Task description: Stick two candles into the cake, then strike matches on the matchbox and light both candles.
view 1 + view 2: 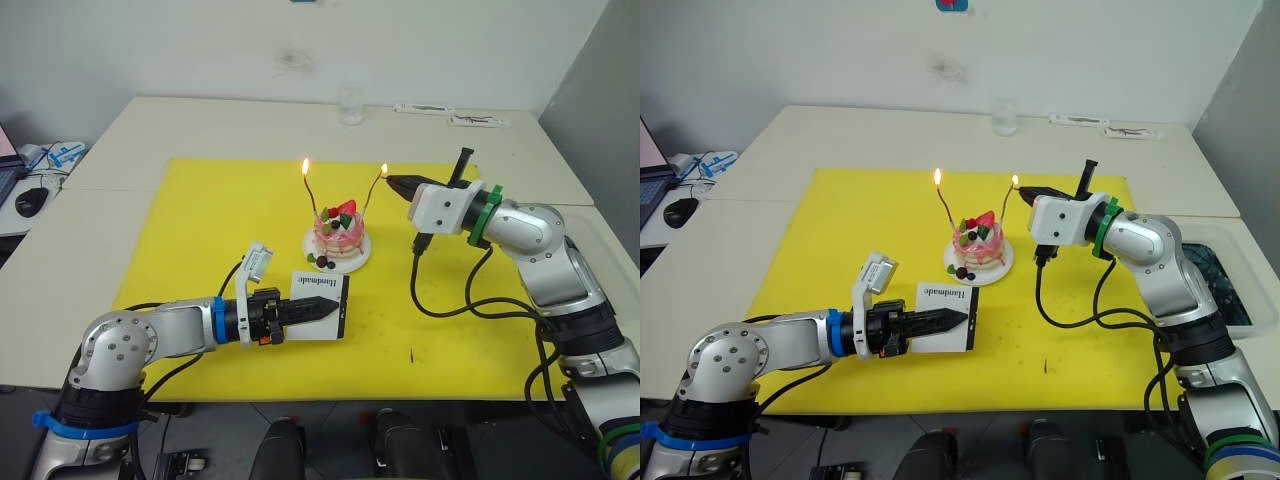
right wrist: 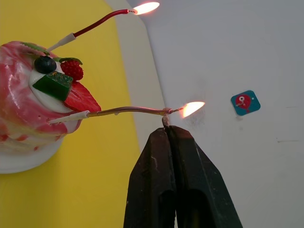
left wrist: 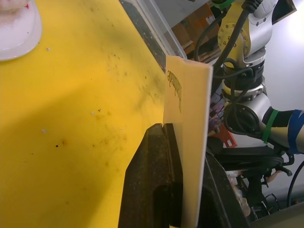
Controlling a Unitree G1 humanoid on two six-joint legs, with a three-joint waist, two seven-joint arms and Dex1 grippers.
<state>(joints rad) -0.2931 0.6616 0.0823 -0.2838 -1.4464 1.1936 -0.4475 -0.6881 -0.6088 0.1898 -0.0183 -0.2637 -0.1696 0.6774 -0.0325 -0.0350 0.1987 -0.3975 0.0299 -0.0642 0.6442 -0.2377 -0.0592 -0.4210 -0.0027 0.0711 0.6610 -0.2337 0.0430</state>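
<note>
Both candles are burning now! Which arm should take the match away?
The right. Its gripper is shut on the match, right at the golden candle's flame. The left gripper is busy holding the matchbox.

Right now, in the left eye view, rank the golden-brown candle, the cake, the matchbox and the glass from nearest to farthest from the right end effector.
1. Golden-brown candle, flame at the right end effector tip.
2. Cake, toward the robot's left, below.
3. Glass, at the table's back.
4. Matchbox, held near the front.
</note>
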